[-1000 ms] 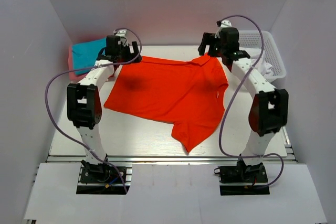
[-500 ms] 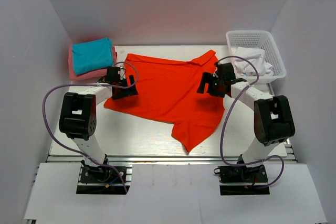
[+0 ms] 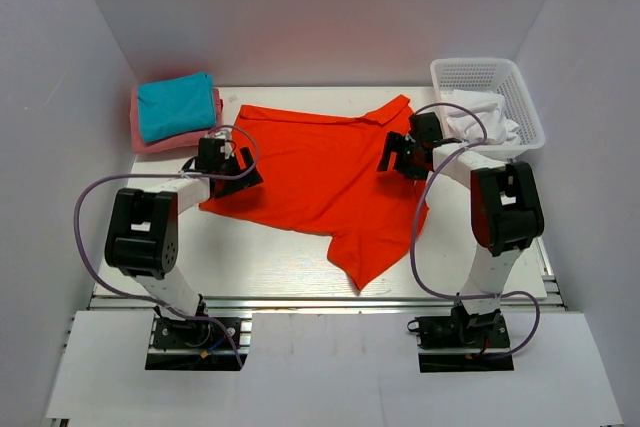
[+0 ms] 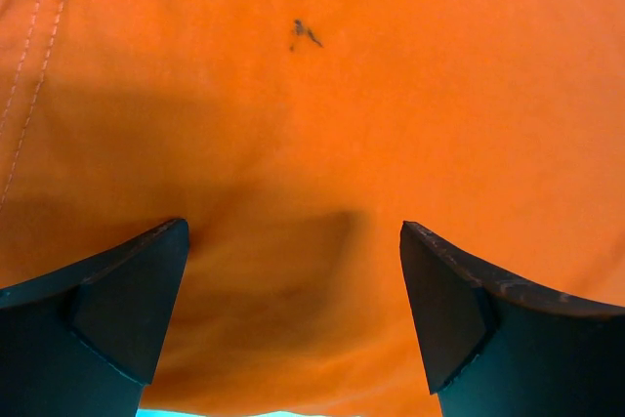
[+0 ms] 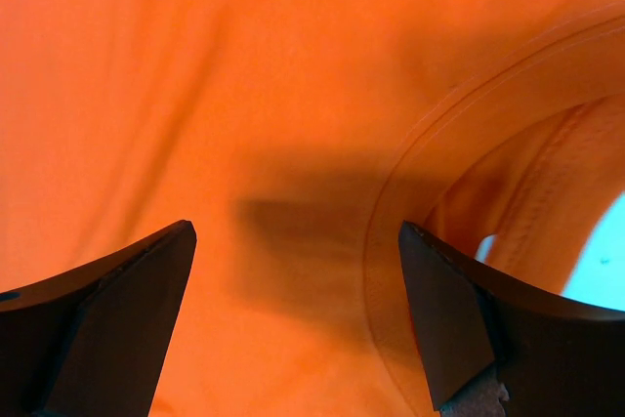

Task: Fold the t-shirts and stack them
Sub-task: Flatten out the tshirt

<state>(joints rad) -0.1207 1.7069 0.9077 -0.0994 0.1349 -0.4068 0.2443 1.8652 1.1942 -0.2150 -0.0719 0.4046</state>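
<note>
Orange shirt covers centre. Folded stack blocks far left, mesh basket far right. Bare table along near edge passable.

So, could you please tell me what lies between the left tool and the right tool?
Only the spread-out orange-red shirt lies there, as the top view shows.

**Where things are lying on the counter**

We are finding the spread shirt lying across the middle of the counter, its collar pointing toward the far right. At the far left corner, a folded shirt is sitting on top of a lower shirt. The basket is standing at the far right corner with bunched shirts lying in it. The left end effector is hanging over the spread shirt's left edge, and the right end effector over its right side, near the collar.
</note>
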